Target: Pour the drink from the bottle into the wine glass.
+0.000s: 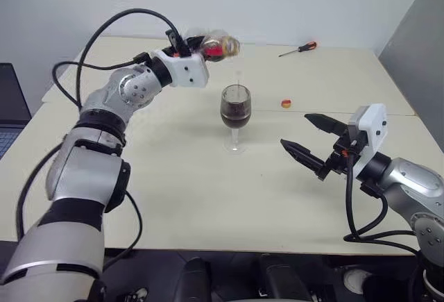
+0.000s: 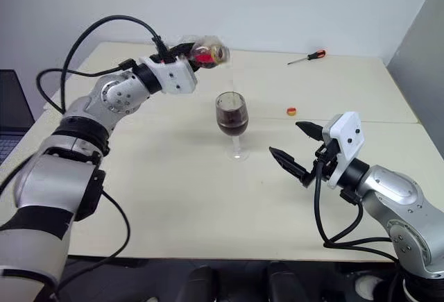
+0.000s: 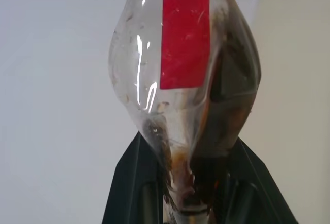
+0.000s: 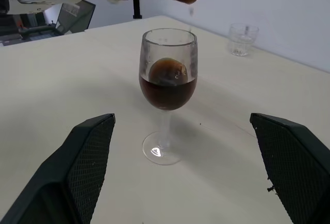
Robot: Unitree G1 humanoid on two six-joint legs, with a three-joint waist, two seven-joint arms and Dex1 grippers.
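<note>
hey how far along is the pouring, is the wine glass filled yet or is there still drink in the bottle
Mostly done: the wine glass stands on the table with dark drink filling the lower part of its bowl. In hand: the left gripper, shut on the bottle, holds it tipped above the glass. Little liquid shows in the bottle in the left wrist view. Left: setting the bottle down. The right gripper waits open, empty.

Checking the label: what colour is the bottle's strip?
Plain red on the bottle, clearest in the left wrist view.
</note>
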